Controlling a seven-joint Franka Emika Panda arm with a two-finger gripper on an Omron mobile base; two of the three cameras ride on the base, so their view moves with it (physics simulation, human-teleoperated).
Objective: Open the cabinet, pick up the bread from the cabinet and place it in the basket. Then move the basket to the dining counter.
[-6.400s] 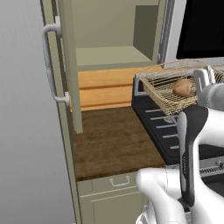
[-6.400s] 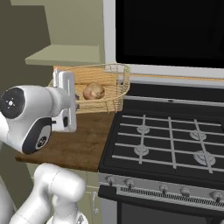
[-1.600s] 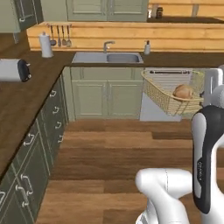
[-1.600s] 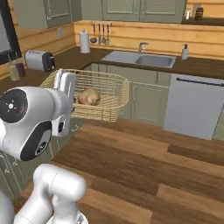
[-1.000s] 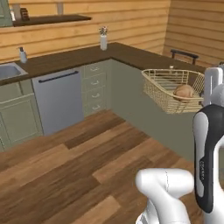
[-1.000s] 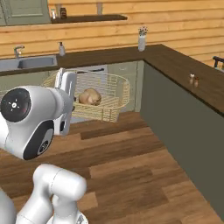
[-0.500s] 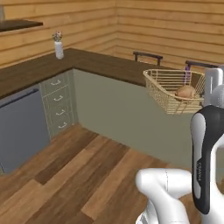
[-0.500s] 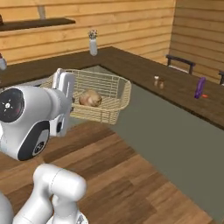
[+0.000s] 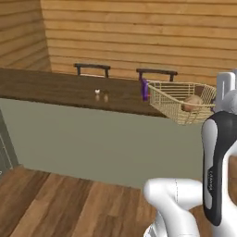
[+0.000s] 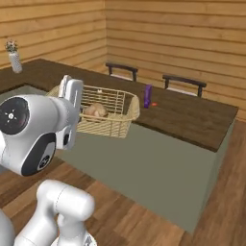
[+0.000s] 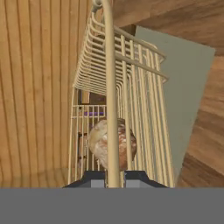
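A rendered home kitchen's dining end: a long dark wood-grain counter [image 9: 55, 88] with a plain olive-grey front [image 9: 92, 139] stands on a plank wood floor [image 9: 55, 203], backed by horizontal timber-panelled walls [image 9: 139, 32]. Two dark chairs [image 10: 121, 68] are drawn up on its far side. Small shakers [image 9: 101, 95], a purple bottle [image 10: 147, 96] and a vase of flowers [image 10: 13, 55] sit on the counter.
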